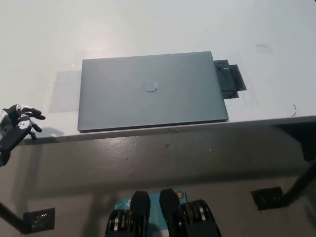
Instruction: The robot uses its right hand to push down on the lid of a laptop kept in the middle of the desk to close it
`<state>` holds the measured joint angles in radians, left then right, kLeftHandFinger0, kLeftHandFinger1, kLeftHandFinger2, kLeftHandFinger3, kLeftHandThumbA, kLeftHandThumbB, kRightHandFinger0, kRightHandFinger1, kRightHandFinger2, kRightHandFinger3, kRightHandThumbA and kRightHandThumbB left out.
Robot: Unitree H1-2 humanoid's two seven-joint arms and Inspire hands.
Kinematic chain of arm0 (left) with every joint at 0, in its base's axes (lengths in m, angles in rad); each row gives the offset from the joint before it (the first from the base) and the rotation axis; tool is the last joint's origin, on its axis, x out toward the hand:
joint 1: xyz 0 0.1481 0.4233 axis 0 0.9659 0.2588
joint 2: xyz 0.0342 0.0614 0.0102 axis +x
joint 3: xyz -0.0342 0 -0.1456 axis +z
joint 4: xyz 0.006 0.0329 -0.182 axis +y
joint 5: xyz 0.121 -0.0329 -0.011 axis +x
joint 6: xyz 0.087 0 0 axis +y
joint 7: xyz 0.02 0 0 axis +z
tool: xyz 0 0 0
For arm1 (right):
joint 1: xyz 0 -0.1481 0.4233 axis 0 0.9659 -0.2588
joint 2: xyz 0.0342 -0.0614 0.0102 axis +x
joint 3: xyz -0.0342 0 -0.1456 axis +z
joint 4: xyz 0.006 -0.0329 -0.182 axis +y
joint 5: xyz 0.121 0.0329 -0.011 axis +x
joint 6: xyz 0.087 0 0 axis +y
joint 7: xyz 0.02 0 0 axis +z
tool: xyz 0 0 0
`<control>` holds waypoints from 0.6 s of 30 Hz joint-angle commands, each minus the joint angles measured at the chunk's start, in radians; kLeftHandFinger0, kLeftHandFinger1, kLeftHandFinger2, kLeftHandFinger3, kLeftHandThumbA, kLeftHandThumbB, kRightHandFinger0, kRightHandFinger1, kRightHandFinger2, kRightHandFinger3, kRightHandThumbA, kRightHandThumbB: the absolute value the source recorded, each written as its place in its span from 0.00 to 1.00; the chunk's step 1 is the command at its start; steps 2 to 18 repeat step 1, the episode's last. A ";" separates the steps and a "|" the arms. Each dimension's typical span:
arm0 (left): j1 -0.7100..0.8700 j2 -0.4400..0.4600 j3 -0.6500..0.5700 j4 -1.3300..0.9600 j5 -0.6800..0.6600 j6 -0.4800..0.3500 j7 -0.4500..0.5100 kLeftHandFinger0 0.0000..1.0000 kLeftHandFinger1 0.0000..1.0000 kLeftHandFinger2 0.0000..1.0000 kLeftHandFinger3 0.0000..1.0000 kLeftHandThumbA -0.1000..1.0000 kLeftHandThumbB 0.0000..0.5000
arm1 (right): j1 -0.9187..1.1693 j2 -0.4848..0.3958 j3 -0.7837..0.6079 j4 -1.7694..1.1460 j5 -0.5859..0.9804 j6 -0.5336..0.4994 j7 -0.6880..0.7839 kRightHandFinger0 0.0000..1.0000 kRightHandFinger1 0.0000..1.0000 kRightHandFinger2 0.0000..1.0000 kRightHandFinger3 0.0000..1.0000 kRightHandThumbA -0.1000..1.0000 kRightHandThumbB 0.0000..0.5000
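One robot hand showed in the head view: the left robot hand (pixel 15 126) hung off the table's (pixel 148 24) near left edge, its fingers (pixel 32 116) spread apart and holding nothing, well apart from the laptop (pixel 152 91). No right robot hand was in view, so its state could not be told. Further out, the laptop lay flat in the middle of the table with its grey lid down and its round logo (pixel 150 86) facing up, its front edge close to the table's near edge; it looked already closed. A dark patch (pixel 230 81) lay on the table, touching its right side. Judged from this, the laptop was stiff, smooth and fairly heavy, unlikely to slide under a downward press. Any push belonged on the lid's broad middle toward the front edge, applied gently, since a screen sat beneath.
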<state>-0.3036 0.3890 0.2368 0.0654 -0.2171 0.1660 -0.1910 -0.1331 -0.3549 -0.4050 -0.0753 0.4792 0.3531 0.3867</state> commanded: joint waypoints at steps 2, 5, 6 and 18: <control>-0.026 0.017 0.005 -0.016 -0.003 -0.028 0.001 0.28 0.34 0.46 0.54 0.00 0.28 | -0.029 -0.034 0.001 -0.019 0.007 -0.046 -0.008 1.00 1.00 0.96 1.00 0.48 0.54; -0.026 0.017 0.005 -0.016 -0.003 -0.028 0.001 0.28 0.34 0.46 0.54 0.00 0.28 | -0.029 -0.034 0.001 -0.019 0.007 -0.046 -0.008 1.00 1.00 0.96 1.00 0.48 0.54; -0.026 0.017 0.005 -0.016 -0.003 -0.028 0.001 0.28 0.34 0.46 0.54 0.00 0.28 | -0.029 -0.034 0.001 -0.019 0.007 -0.046 -0.008 1.00 1.00 0.96 1.00 0.48 0.54; -0.026 0.017 0.005 -0.016 -0.003 -0.028 0.001 0.28 0.34 0.46 0.54 0.00 0.28 | -0.029 -0.034 0.001 -0.019 0.007 -0.046 -0.008 1.00 1.00 0.96 1.00 0.48 0.54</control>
